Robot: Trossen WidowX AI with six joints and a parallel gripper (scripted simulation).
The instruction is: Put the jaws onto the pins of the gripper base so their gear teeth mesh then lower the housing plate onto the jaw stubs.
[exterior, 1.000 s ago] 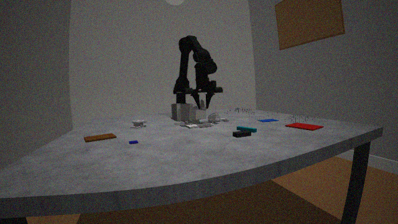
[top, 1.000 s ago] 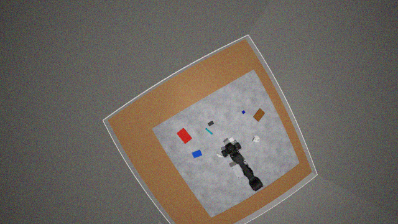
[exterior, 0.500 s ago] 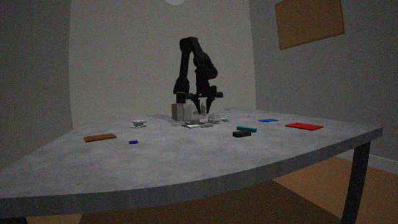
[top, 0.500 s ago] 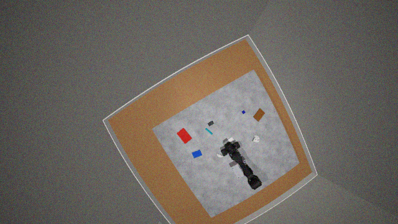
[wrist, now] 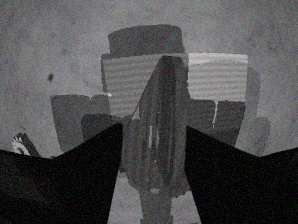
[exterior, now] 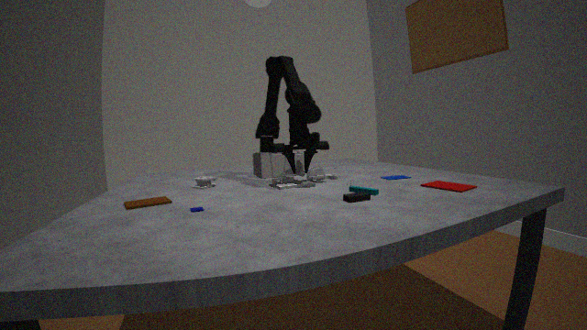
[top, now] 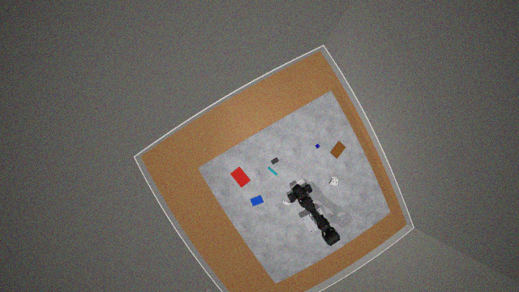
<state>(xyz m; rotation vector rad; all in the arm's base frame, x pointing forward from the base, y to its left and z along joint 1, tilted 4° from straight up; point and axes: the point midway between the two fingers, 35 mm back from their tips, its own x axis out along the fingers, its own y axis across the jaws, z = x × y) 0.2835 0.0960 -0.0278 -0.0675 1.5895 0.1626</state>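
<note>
My gripper (top: 300,191) (exterior: 300,172) (wrist: 149,129) is low over the pale gripper base, shut on a grey jaw (wrist: 170,100). This jaw stands up between the fingers, with what looks like a toothed lower edge in the wrist view. Part of the gripper base (wrist: 217,80) shows as a wide light plate behind it. The pins are hidden, and I cannot tell whether the held jaw touches the base. Another jaw (top: 286,202) (wrist: 20,143) with pale teeth is left of the base. A small white part (top: 333,181) (exterior: 204,181), possibly the housing plate, lies apart.
A white box (top: 309,224) (exterior: 271,165) stands near the arm's foot. Around lie a blue plate (top: 256,200) (exterior: 395,177), red plate (top: 240,177) (exterior: 448,185), teal bar (top: 272,171) (exterior: 363,190), black block (top: 275,161) (exterior: 357,197), brown plate (top: 337,149) (exterior: 148,203) and dark-blue piece (top: 317,146) (exterior: 196,209).
</note>
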